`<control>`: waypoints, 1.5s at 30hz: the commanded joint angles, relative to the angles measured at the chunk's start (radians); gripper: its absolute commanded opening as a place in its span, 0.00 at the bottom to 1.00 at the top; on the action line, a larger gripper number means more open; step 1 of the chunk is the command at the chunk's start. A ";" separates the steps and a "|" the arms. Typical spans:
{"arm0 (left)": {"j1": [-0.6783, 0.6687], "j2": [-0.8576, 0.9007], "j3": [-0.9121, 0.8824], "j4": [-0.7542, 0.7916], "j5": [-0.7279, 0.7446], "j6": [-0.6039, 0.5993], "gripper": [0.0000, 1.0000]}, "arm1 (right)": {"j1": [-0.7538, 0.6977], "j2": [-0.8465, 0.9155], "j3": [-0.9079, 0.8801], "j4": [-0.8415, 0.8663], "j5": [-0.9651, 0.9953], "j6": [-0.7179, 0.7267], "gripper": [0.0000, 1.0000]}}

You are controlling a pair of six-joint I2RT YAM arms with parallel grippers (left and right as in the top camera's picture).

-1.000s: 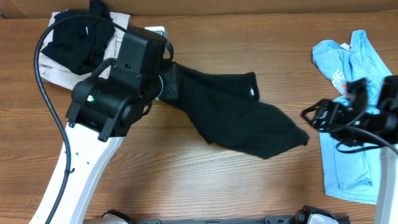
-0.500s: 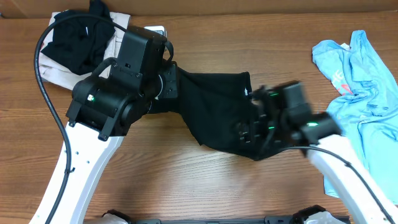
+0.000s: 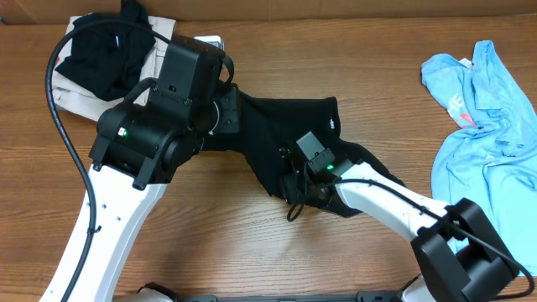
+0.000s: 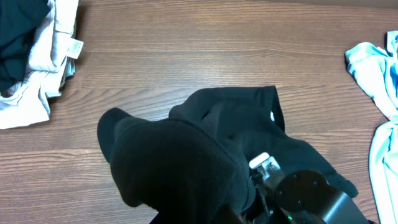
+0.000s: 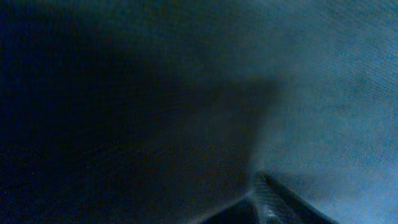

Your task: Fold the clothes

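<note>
Black garment: a black knit garment (image 3: pixel 285 138) lies crumpled near the middle of the brown wood-grain table (image 3: pixel 377 67). Its left end is drawn up toward the left arm and the rest spreads out to the right.
Garment detail: a small white label (image 3: pixel 333 124) shows at its upper right edge, also seen from the left wrist (image 4: pixel 272 116).
Close view of cloth: from the left wrist, a thick fold of the black garment (image 4: pixel 180 162) bulges up in the foreground and a flatter part lies on the wood behind it.
Left gripper: the left gripper (image 3: pixel 228 117) meets the garment's left end. It is clamped shut on the garment.
Right gripper: the right gripper (image 3: pixel 302 176) is down on the lower middle of the garment, touching it. Its camera sees only dark fabric (image 5: pixel 124 93) and one fingertip (image 5: pixel 270 202) at the bottom edge, so its state cannot be told.
Light-blue garment: a rumpled light-blue garment (image 3: pixel 482 126) lies at the table's right edge, well apart from the black one.
Clothes pile: a heap of beige and black clothes (image 3: pixel 92 59) sits at the far left corner, just behind the left arm.
</note>
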 commanded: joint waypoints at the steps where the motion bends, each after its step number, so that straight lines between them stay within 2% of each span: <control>1: 0.004 -0.002 0.021 0.005 -0.032 0.019 0.04 | -0.010 0.005 -0.004 0.015 0.044 0.005 0.38; 2: 0.004 -0.002 0.021 0.005 -0.035 0.019 0.04 | -0.013 0.005 -0.004 0.018 0.046 0.005 0.24; 3: 0.004 -0.002 0.021 0.005 -0.047 0.018 0.04 | -0.018 0.005 -0.004 0.018 0.047 0.008 0.15; 5: 0.004 -0.002 0.021 0.004 -0.066 0.019 0.04 | -0.034 -0.003 -0.003 0.010 0.047 0.037 0.04; 9: 0.006 -0.005 0.027 0.004 -0.115 0.019 0.04 | -0.092 -0.063 0.043 -0.113 0.036 0.058 0.04; 15: 0.006 -0.016 0.106 -0.054 -0.185 0.034 0.04 | -0.195 -0.256 0.228 -0.497 -0.016 0.057 0.04; 21: 0.006 -0.033 0.203 -0.242 -0.235 0.033 0.04 | -0.236 -0.442 0.388 -0.901 -0.098 0.060 0.04; 26: 0.006 -0.029 0.204 -0.365 -0.227 0.018 0.04 | -0.236 -0.509 0.388 -1.057 -0.131 0.114 0.04; 30: 0.006 -0.029 0.204 -0.391 -0.229 0.018 0.04 | -0.236 -0.509 0.388 -1.051 -0.121 0.114 0.06; 34: 0.006 -0.014 0.202 -0.365 -0.243 0.019 0.04 | -0.237 -0.484 0.388 -0.940 -0.031 0.114 0.07; 36: 0.006 0.001 0.186 -0.343 -0.259 0.019 0.04 | -0.237 -0.458 0.380 -0.877 0.040 0.114 0.11; 41: 0.006 0.069 0.131 -0.322 -0.265 0.019 0.04 | -0.254 -0.366 0.299 -0.723 0.124 0.109 0.11; 45: 0.006 0.148 0.093 -0.320 -0.269 0.019 0.04 | -0.292 -0.279 0.239 -0.646 0.126 0.095 0.04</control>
